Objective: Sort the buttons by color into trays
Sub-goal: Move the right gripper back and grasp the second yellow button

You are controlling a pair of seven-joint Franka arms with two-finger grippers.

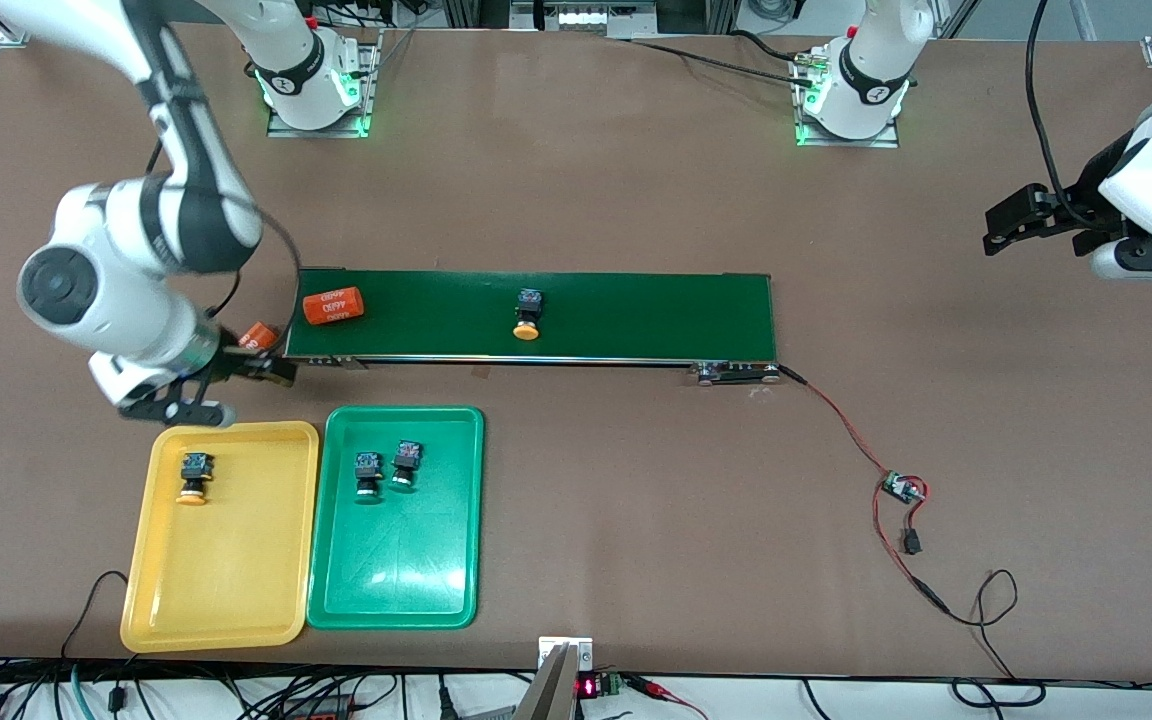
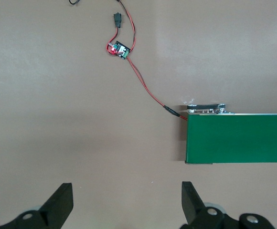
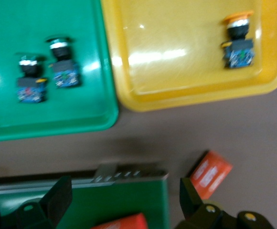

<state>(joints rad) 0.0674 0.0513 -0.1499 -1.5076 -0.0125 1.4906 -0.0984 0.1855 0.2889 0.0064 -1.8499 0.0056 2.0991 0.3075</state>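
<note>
Buttons: two green-capped (image 1: 386,468) in green tray (image 1: 396,590), one orange-capped (image 1: 195,476) in yellow tray (image 1: 221,590); both end effectors released.

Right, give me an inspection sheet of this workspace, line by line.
Surface: brown table, bearing a conveyor belt.
Job's things: yellow tray holds one yellow-capped button; green tray holds two green buttons; last yellow button lies on the belt.
Clutter: orange cylinder on the belt, another off its end.
Grippers: right claw open, over the yellow tray's edge; left claw open, waiting.
Cables: red wire to a small board.
Surroundings: cords along the table's near edge.
</note>
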